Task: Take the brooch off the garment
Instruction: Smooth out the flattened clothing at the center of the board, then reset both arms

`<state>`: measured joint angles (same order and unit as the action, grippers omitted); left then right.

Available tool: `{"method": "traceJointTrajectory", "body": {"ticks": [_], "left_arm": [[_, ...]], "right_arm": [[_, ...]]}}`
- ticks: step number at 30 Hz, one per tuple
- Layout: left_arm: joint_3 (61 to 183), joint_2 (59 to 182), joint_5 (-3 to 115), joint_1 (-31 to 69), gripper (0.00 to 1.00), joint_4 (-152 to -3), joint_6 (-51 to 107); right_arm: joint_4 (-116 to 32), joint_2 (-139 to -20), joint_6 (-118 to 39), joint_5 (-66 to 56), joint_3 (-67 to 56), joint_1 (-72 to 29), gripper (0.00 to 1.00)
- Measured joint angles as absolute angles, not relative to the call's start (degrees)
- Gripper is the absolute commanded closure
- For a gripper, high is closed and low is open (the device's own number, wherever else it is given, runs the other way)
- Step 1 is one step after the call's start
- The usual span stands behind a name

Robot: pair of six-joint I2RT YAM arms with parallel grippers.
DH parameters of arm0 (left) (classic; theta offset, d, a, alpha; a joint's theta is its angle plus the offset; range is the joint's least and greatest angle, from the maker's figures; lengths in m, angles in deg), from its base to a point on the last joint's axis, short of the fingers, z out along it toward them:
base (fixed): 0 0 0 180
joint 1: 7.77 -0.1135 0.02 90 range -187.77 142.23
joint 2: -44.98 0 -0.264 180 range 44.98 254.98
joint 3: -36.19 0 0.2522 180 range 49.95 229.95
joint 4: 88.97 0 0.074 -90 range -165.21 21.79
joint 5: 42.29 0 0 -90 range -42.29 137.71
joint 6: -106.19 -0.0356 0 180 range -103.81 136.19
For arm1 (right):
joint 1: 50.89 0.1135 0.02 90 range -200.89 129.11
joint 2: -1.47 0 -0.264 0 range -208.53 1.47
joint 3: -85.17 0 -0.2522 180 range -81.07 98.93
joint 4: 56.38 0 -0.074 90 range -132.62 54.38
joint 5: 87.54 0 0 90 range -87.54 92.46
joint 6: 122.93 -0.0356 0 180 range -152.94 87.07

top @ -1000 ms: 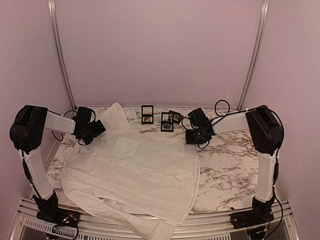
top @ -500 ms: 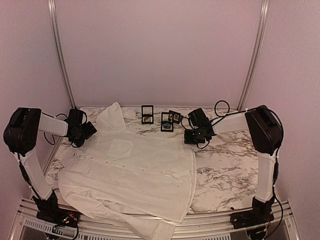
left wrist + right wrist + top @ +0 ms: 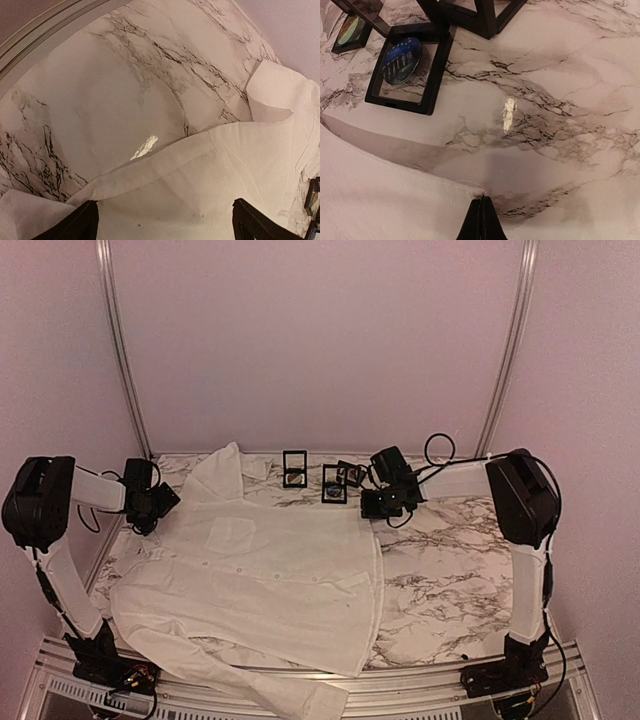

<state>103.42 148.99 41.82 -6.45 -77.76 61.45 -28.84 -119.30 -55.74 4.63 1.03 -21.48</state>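
The white garment (image 3: 260,570) lies spread front-up across the marble table (image 3: 450,560), collar toward the left. No brooch shows on it in any view. My left gripper (image 3: 150,502) hovers at the garment's far left shoulder. Its black fingers (image 3: 85,222) stand wide open over the cloth (image 3: 225,165) with nothing between them. My right gripper (image 3: 383,504) is at the garment's upper right corner. In the right wrist view the right gripper (image 3: 481,199) is shut, and its tips pinch the very corner of the cloth (image 3: 380,190), where a loose thread curls.
Three black display frames (image 3: 295,468) (image 3: 335,483) (image 3: 350,474) stand at the back centre. One frame (image 3: 410,70) close ahead of my right gripper holds a round blue piece (image 3: 402,60). Bare marble (image 3: 545,125) lies to the right, and a metal rail (image 3: 45,35) borders the left.
My right gripper has shut and moved back and left. My left arm has drawn back to the left. The garment's right edge has shifted left.
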Motion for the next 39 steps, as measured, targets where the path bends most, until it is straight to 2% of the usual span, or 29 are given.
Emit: {"method": "traceJointTrajectory", "body": {"ticks": [4, 8, 20, 28, 30, 36, 39], "left_arm": [[103.44, 148.96, 42.50, -8.28, 0.04, -77.78, 61.62], [103.68, 148.99, 42.74, -10.18, 0.04, -77.52, 61.36], [114.44, 154.25, 44.40, -11.04, 0.03, -71.27, 56.44], [116.80, 153.09, 44.83, -10.97, 0.01, -68.84, 52.86], [116.77, 151.63, 44.77, -10.49, 0.01, -67.92, 51.92], [114.96, 143.63, 44.64, -8.00, 0.01, -67.09, 49.58], [113.58, 139.48, 44.68, -5.00, 0.01, -66.87, 48.07]], "right_arm": [[-28.29, -119.63, -55.06, 4.06, 1.95, -21.48, 0.86], [-27.39, -119.65, -54.02, 4.00, 3.07, -21.46, 0.78], [-25.01, -118.29, -52.44, 3.78, 4.62, -21.46, 0.71], [-23.90, -111.50, -50.85, 3.58, 2.72, -20.87, 0.58], [-23.72, -109.36, -50.58, 3.58, 1.78, -20.46, 0.53], [-23.72, -105.09, -49.40, 3.74, -1.79, -18.27, 0.27], [-23.72, -103.00, -49.29, 4.04, -4.28, -17.68, 0.21]]}}
